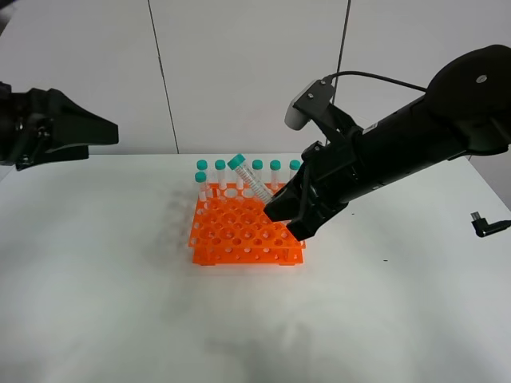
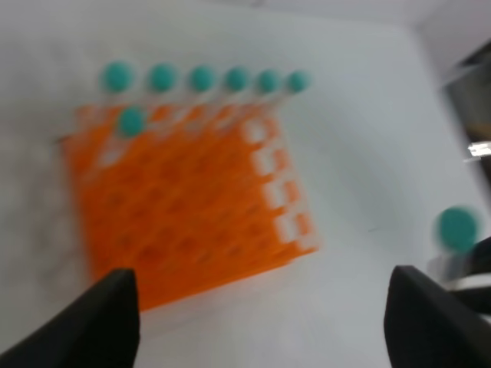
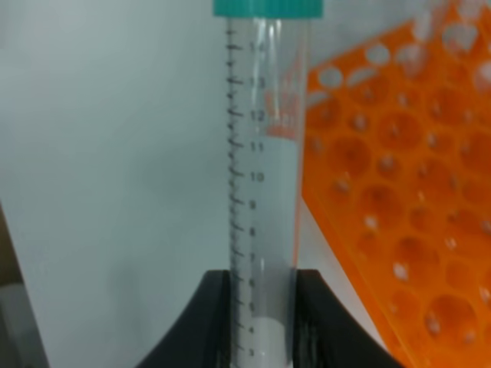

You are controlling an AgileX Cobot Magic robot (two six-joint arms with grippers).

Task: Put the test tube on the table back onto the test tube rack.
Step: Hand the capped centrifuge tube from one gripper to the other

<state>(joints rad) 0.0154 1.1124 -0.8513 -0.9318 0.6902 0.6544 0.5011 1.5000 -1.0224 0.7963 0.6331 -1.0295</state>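
My right gripper (image 1: 281, 214) is shut on the test tube (image 1: 251, 182), a clear tube with a teal cap, and holds it tilted above the orange test tube rack (image 1: 239, 235), cap up and to the left. In the right wrist view the tube (image 3: 265, 176) sits between the black fingers (image 3: 211, 322), beside the rack (image 3: 406, 199); its tip is hidden. Several other teal-capped tubes (image 1: 257, 167) stand along the rack's back edge. My left gripper (image 1: 76, 132) is open and empty, raised far to the left; its blurred view looks down on the rack (image 2: 184, 207).
The white table (image 1: 120, 319) stretches around the rack. A small black connector (image 1: 489, 226) lies near the table's right edge. The right arm's black body (image 1: 415, 144) crosses above the table's right half.
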